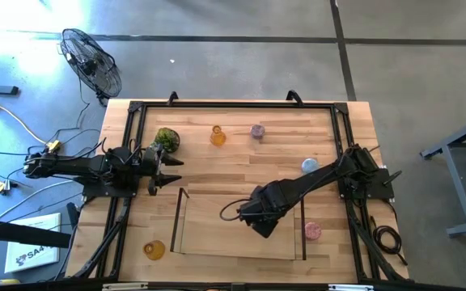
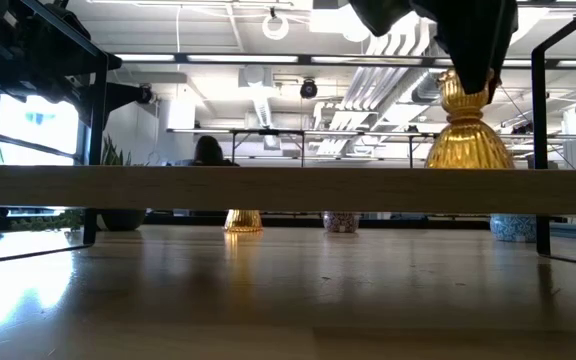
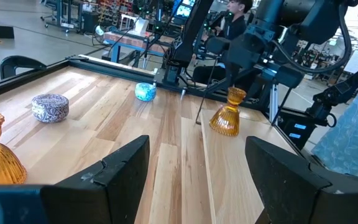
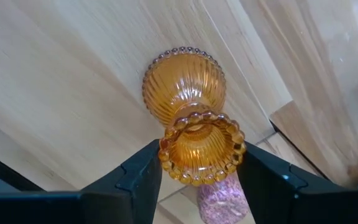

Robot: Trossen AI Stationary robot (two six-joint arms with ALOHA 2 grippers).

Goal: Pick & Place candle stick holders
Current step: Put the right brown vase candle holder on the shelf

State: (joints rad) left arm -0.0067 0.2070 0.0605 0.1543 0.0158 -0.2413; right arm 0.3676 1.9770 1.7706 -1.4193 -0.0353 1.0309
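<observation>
Currently the right gripper (image 4: 194, 171) is clamped on the beaded neck of an amber candle stick holder (image 4: 191, 124), one dark finger on each side of the rim, and carries it over the raised wooden shelf (image 1: 180, 230) near the front of the surface (image 1: 241, 170). In the low view the holder's flared base appears to hang just above the shelf edge, so it probably is not set down yet, though the exact gap cannot be told.

To finish this step well, the arm should lower straight down with the holder kept upright, since a narrow neck over a wide ribbed foot would tip if it landed on one edge. The fingers ought to part only once the whole foot sits flat on the shelf, then lift vertically so they do not catch the beaded rim. The landing spot should leave room, as other pieces wait off the shelf: a second amber holder (image 1: 218, 136) and a mauve holder (image 1: 256, 130) toward the back, a light blue holder (image 1: 310, 166) beside the right arm, a pink holder (image 1: 312, 231) just right of the shelf, and a third amber holder (image 1: 154, 249) at its left.

The left gripper (image 3: 194, 171) waits at the left side beside a green potted plant (image 1: 166, 139), its fingers apart and empty.
</observation>
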